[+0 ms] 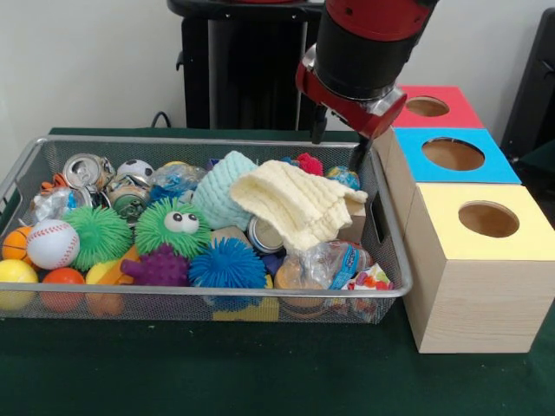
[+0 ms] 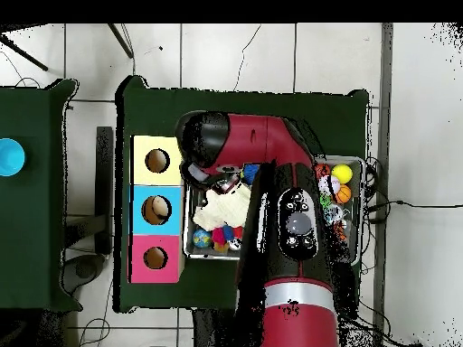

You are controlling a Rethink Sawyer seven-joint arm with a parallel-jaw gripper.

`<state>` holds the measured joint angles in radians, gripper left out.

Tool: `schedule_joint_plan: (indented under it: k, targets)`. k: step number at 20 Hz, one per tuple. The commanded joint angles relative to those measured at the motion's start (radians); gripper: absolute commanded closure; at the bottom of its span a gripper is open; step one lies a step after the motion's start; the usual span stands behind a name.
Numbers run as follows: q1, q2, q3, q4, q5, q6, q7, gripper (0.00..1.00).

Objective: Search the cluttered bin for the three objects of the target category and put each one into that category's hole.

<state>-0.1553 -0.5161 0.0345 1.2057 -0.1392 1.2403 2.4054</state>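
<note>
A plain pale wall [image 1: 95, 61] is standing behind a table [image 1: 217, 373] that is wearing a dark green cloth. From overhead, a white tiled floor [image 2: 271, 54] is surrounding it, cables [image 2: 398, 203] are trailing across the tiles, and a second green table [image 2: 32, 190] is sitting apart to one side.

I see the wire bin [image 1: 395, 260] filling the left and centre of the front view, with three holed boxes [image 1: 473, 260] in a row at its right side, receding toward upper left. A cloth [image 1: 295, 204] lies atop the clutter, right of centre, below the gripper [image 1: 338, 147].
</note>
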Motion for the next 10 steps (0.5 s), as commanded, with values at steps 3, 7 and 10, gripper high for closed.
schedule_joint_plan:
  k: [3, 7, 10]
  targets:
    - [0.035, -0.012, -0.006, 0.091, 0.014, -0.021, 0.119, 0.00]
    - [0.075, -0.052, -0.048, 0.130, 0.021, -0.045, 0.188, 0.00]
    - [0.089, -0.064, -0.065, 0.144, 0.034, -0.046, 0.199, 0.00]
